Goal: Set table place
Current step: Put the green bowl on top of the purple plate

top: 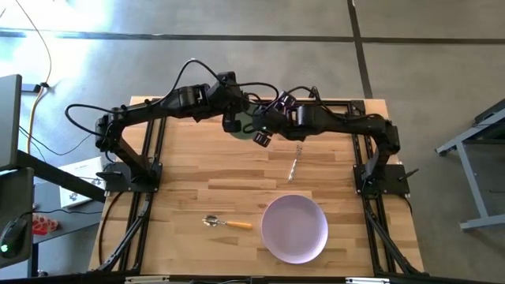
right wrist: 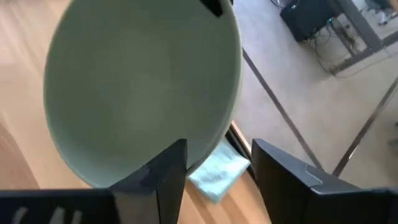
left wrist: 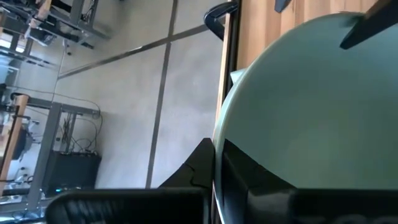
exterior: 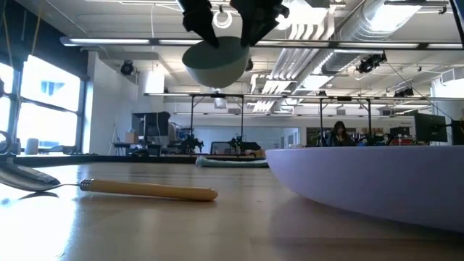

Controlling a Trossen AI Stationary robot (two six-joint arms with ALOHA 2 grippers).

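The pale green bowl (top: 245, 126) hangs high above the table's far middle, also seen in the low view (exterior: 216, 64). My left gripper (top: 232, 120) is shut on its rim. My right gripper (right wrist: 217, 155) is open at the opposite rim, one finger (right wrist: 166, 171) inside the bowl and one (right wrist: 280, 177) outside; I cannot tell whether it touches. The lilac plate (top: 293, 229) lies at the near right. The yellow-handled spoon (top: 227, 223) lies to the plate's left. The thin fork (top: 296, 162) lies behind the plate. My left gripper holds the bowl's rim (left wrist: 219, 134), one finger (left wrist: 202, 165) outside the wall and the other (left wrist: 261, 180) inside the bowl. It comes from above and from the table's left. The bowl is lifted clear, roughly upright with its opening up.
A pale blue cloth (right wrist: 217, 177) lies on the table near its far edge, below the bowl, also seen in the low view (exterior: 232, 161). The wooden table (top: 197, 181) has bare room between the arms and the plate. A person (exterior: 338, 134) sits far back in the room.
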